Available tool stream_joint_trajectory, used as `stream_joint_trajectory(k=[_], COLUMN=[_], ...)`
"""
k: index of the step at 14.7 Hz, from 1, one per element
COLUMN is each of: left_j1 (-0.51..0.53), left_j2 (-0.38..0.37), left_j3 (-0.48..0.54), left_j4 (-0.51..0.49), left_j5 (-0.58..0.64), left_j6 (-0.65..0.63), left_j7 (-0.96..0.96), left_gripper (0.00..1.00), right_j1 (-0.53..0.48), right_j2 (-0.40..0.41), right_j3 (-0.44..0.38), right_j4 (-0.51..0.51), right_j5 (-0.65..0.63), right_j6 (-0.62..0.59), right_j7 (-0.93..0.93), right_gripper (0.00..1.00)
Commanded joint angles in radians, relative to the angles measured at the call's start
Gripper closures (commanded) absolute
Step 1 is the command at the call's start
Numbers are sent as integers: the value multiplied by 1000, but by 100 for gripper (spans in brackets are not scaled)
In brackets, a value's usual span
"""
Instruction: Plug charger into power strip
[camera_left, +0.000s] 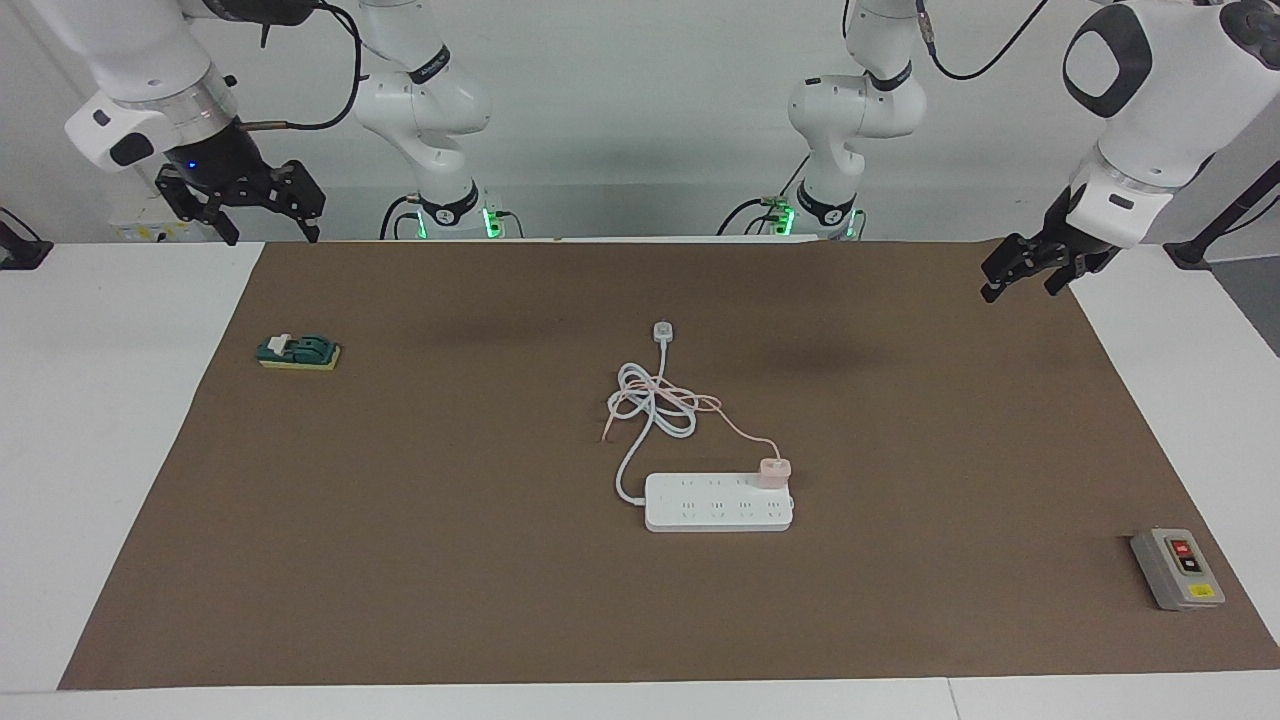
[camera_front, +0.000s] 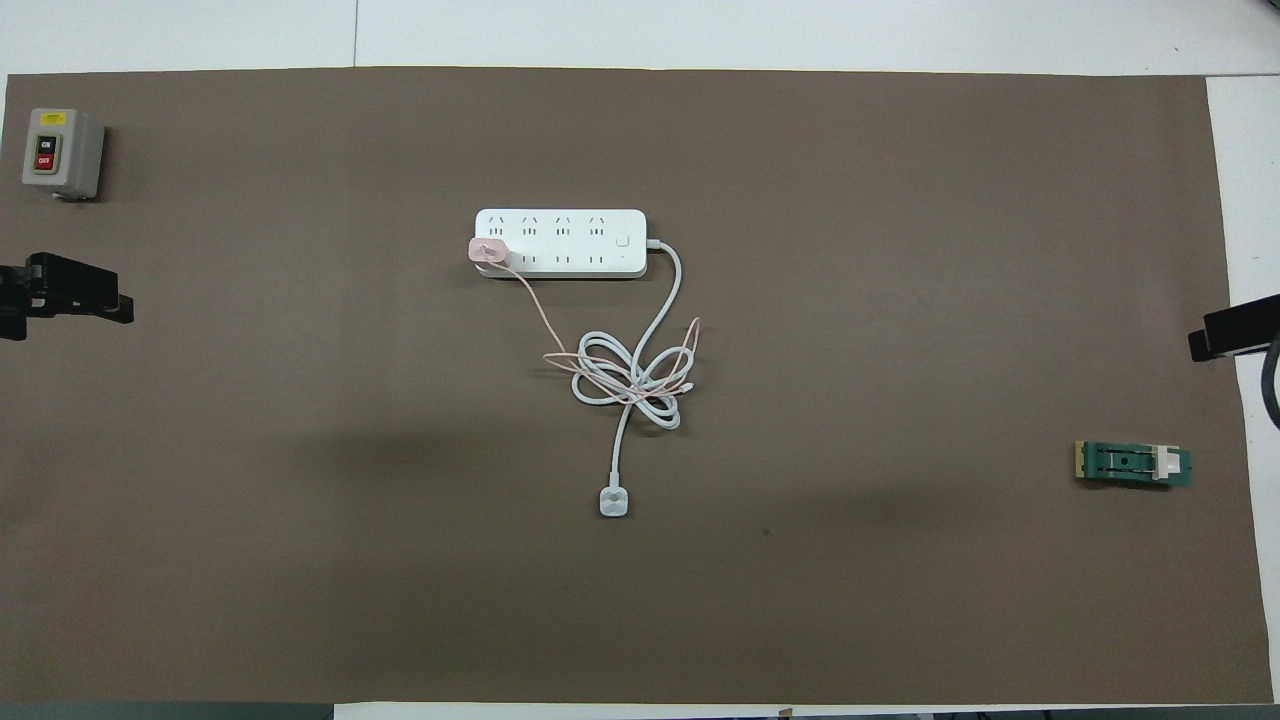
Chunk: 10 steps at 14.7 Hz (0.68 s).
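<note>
I see a white tabletop (camera_left: 120, 400) covered almost wholly by a brown mat (camera_left: 450, 560). The power strip (camera_left: 718, 503) lies flat near the mat's middle, and I take it as my landmark. The pink charger (camera_left: 774, 470) sits on its end toward the left arm. Its thick white cord (camera_left: 650, 400) coils nearer to the robots, tangled with the pink cable (camera_left: 735, 428), ending in a white plug (camera_left: 662, 331). A grey button box (camera_left: 1177, 569) lies toward the left arm's end, a green switch block (camera_left: 298, 352) toward the right arm's.

White wall (camera_left: 640, 120), white table (camera_left: 100, 400), perhaps matte brown mat (camera_left: 900, 600).
</note>
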<state>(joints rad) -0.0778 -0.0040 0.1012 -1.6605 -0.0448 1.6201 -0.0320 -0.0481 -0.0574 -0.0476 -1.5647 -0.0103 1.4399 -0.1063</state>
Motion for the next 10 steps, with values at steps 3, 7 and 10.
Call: stream_joint_trajectory(k=[3,7,10], left_j1=[49,44,33], left_j2=[1,1,3], left_j3=[-49,-48,-51], left_j4=[7,5,7], left_j5=[22,26,63], left_j6=[0,-2,4], left_j7=[-5,4,21], left_gripper=[0,0,0], right_j1=[-18,-21,-18], right_j2=[-22,-22,-22], right_j3=[14,17,15], right_j4=[-29,-29,-31], right_j5=[-19,-17,-17], right_j6=[4,-1,-1], right_j7=[4,4,4], right_gripper=[0,0,0])
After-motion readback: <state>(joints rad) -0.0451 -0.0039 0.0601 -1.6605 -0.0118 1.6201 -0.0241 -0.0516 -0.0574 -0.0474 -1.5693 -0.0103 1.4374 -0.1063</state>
